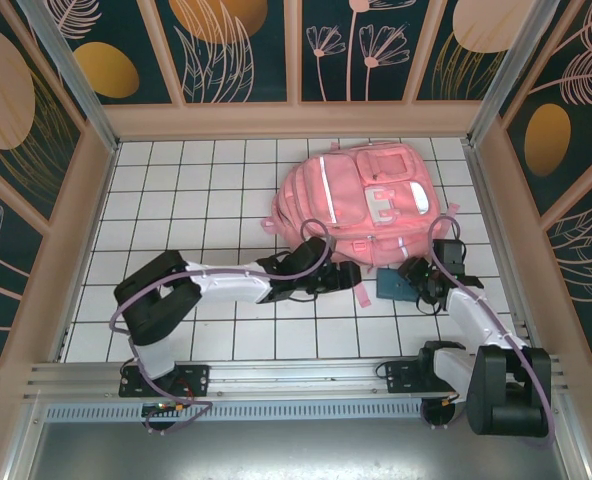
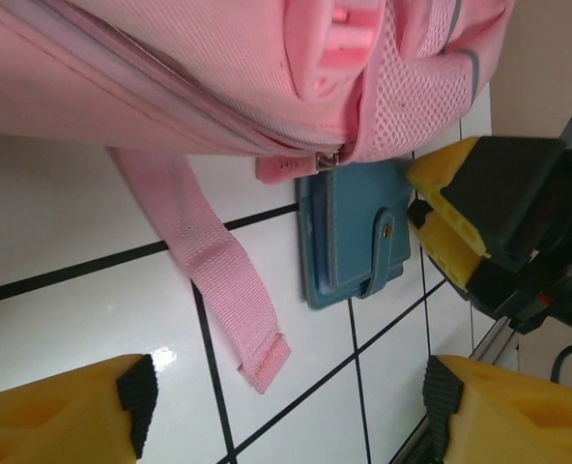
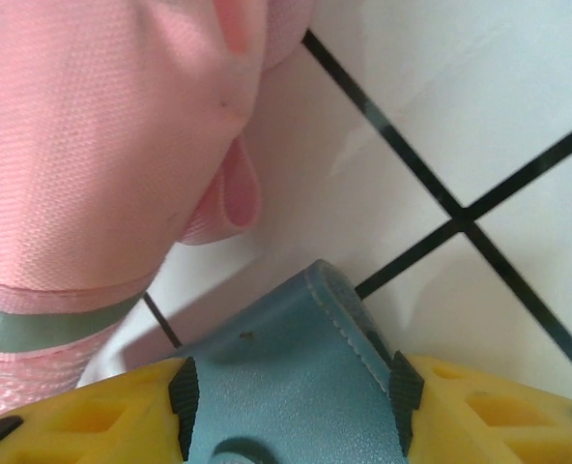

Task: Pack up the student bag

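The student bag [image 1: 361, 195], a big pink backpack, lies flat at the back of the tiled table, right of centre. A blue wallet [image 1: 390, 287] with a snap tab lies just below its lower right corner. In the right wrist view the wallet [image 3: 286, 358] fills the gap between the jaws, and my right gripper [image 3: 294, 398] is part open around it. My left gripper [image 2: 291, 396] hovers open over bare tile with nothing between its fingers. It is just left of the wallet [image 2: 354, 232] and below the bag's edge [image 2: 199, 68].
A loose pink strap [image 2: 223, 280] trails from the bag across the tile toward my left fingers. My right gripper's yellow fingers [image 2: 450, 208] sit at the wallet's right side. Pink-framed walls [image 1: 96, 190] enclose the table on three sides.
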Motion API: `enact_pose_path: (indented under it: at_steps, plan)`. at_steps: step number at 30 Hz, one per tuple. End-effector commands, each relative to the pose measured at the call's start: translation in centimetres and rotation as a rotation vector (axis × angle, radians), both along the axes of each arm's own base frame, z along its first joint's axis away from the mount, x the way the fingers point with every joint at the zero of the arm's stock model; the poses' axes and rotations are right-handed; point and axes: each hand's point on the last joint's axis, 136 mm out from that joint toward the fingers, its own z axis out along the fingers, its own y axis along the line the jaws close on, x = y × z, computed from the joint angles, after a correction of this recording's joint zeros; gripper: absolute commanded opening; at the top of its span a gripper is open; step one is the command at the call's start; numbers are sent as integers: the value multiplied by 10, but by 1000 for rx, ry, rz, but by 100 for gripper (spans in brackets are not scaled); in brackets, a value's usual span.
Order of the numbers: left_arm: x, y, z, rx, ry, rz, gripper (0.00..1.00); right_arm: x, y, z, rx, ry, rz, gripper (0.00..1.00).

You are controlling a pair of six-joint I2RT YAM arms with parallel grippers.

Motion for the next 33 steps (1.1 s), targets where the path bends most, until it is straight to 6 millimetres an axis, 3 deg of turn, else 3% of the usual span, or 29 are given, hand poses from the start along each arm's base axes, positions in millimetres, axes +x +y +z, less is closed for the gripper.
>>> enact_pose_path:
  at_steps: [1, 12, 16, 25, 29, 33]
  plan:
    - [2, -18, 12, -60, -2, -13, 70, -13, 22, -13, 76, 39, 73, 54]
    - [-3, -26, -3, -54, 34, -46, 62, -32, 66, -9, 202, 20, 93, 51]
    - [-5, -25, -15, -23, 52, -49, 57, -34, 69, -12, 200, 31, 103, 51]
    - [-5, -14, -53, 122, 92, -44, 56, -34, 75, -11, 211, 32, 122, 52]
    - [-7, -15, -58, 126, 108, -51, 56, -34, 86, -10, 259, 17, 163, 50]
    - [-9, -25, -47, 48, 100, -78, 55, -30, 102, 0, 329, -20, 212, 46]
